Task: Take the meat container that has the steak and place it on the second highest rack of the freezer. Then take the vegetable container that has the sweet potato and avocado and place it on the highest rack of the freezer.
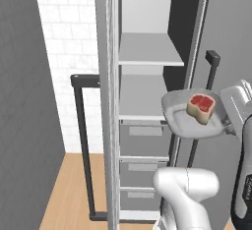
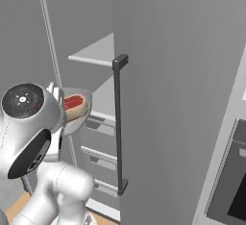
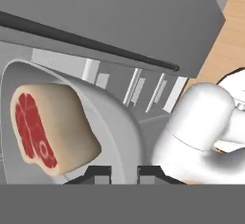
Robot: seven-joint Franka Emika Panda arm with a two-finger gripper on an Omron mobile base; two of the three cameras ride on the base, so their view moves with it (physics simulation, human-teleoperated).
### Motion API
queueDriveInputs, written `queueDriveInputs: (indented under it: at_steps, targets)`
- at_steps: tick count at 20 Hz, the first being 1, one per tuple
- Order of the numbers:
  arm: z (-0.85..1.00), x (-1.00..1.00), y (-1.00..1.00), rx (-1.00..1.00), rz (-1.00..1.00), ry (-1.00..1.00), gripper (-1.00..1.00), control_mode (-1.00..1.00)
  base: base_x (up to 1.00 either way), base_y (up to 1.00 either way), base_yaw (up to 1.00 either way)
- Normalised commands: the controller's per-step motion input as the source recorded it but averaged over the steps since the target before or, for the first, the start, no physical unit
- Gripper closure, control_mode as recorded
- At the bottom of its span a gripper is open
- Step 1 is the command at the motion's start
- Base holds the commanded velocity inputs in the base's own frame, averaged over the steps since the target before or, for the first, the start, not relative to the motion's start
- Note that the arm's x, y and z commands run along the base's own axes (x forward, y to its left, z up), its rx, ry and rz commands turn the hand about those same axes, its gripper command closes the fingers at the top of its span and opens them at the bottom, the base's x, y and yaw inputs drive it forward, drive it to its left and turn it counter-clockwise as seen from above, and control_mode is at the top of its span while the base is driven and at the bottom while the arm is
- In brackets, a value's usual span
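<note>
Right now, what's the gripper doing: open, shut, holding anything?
Gripper: shut on the rim of the meat container, steak inside, held in front of the open freezer.

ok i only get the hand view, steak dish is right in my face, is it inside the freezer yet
observer: no, in the left base view the meat container hangs in front of the open freezer, right of the shelves and not over them.
operator: how high is it against the racks
observer: its rim looks about level with the lower shelf, the second highest rack.
operator: what else is in there
observer: the highest rack sits above that shelf, and grey drawers are below it.
</note>
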Motion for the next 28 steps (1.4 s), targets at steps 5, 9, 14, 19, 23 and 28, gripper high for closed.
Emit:
queueDriveInputs:
  at_steps: [5, 9, 14, 19, 23, 28]
  targets:
    - [-0.08, 0.67, 0.65, -0.09, -0.24, -0.17, 1.0, -1.0, 0.0, 0.0, 0.0]
    - [-0.14, 0.32, -0.03, -0.02, -0.17, -0.15, 1.0, -1.0, 0.0, 0.0, 0.0]
    - [-0.15, 0.44, -0.02, 0.0, -0.02, -0.05, 1.0, -1.0, 0.0, 0.0, 0.0]
    - [-0.09, 0.37, 0.0, -0.01, 0.07, 0.03, 1.0, -1.0, 0.0, 0.0, 0.0]
    - [-0.74, 0.24, 0.0, -0.13, 0.08, 0.02, 1.0, -1.0, 0.0, 0.0, 0.0]
    - [-0.3, 0.57, 0.0, -0.13, 0.0, 0.0, 1.0, -1.0, 0.0, 0.0, 0.0]
